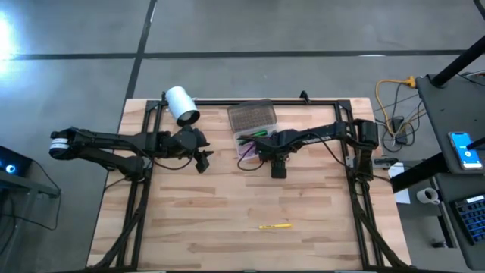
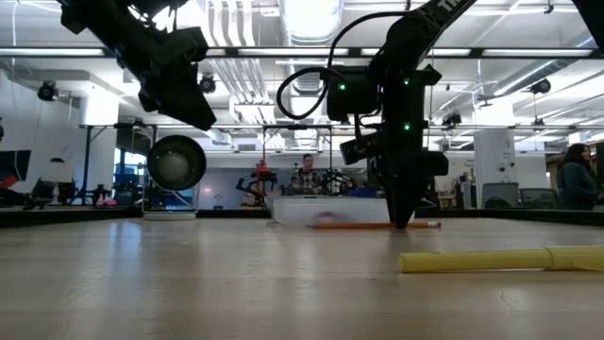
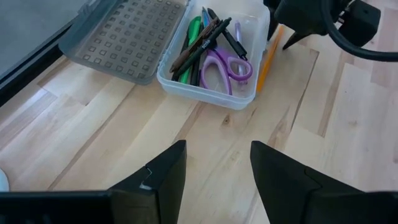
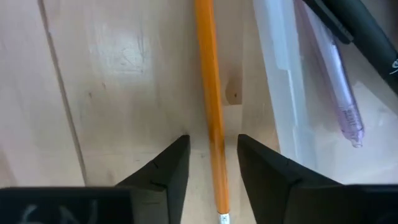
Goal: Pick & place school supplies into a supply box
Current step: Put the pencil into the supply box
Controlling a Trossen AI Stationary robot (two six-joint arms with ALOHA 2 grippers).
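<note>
The clear supply box (image 3: 208, 98) lies with its grey lid (image 3: 121, 38) open, and holds purple-handled scissors (image 3: 219, 65) and several pens (image 3: 198, 46). An orange pencil (image 4: 210, 93) lies flat on the table along the box's near wall (image 4: 280, 74). My right gripper (image 4: 213, 140) points down over it, open, with one finger on either side of the pencil and not touching it. My left gripper (image 3: 217, 146) is open and empty above the table, left of the box (image 1: 254, 139). A yellow pen (image 1: 274, 226) lies near the table's near edge.
A white lamp-like cylinder stands at the table's far left, beside the black frame rail. Bare wooden tabletop lies between the box and the yellow pen (image 2: 500, 258). The two grippers are well apart, with only the right one by the box.
</note>
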